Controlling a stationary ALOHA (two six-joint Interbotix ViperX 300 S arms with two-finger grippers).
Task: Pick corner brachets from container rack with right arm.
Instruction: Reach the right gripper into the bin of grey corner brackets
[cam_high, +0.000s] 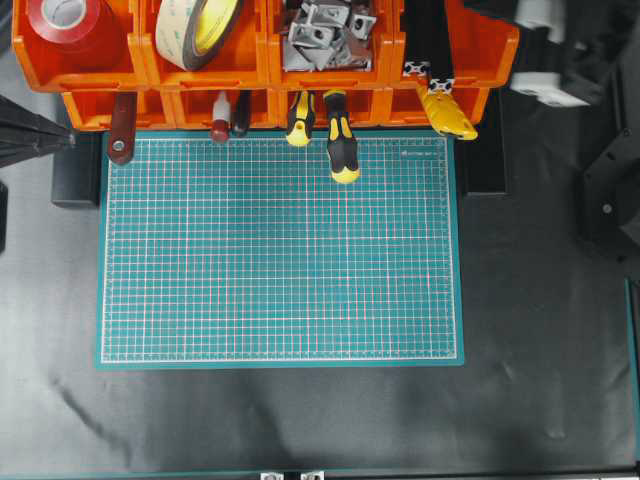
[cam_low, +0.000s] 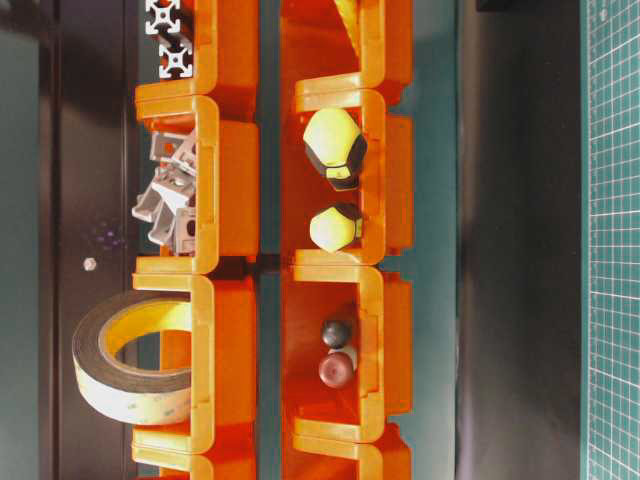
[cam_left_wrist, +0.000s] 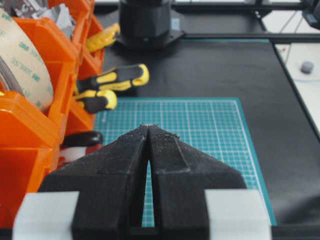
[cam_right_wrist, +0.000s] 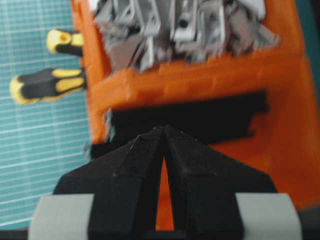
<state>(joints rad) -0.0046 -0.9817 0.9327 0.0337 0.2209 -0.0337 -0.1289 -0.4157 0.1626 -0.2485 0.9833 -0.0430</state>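
The right arm's black pincer (cam_right_wrist: 164, 131), clenched and empty, hovers beside the orange plastic container rack (cam_right_wrist: 200, 85); next, I judge, it must open above the small grey cast-metal corner brachets (cam_right_wrist: 180, 25).

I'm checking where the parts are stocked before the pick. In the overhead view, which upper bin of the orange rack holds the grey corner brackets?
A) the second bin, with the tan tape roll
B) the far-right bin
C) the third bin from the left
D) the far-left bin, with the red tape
C: the grey corner brackets are heaped in the third upper bin of the container rack, right of the tan tape roll.
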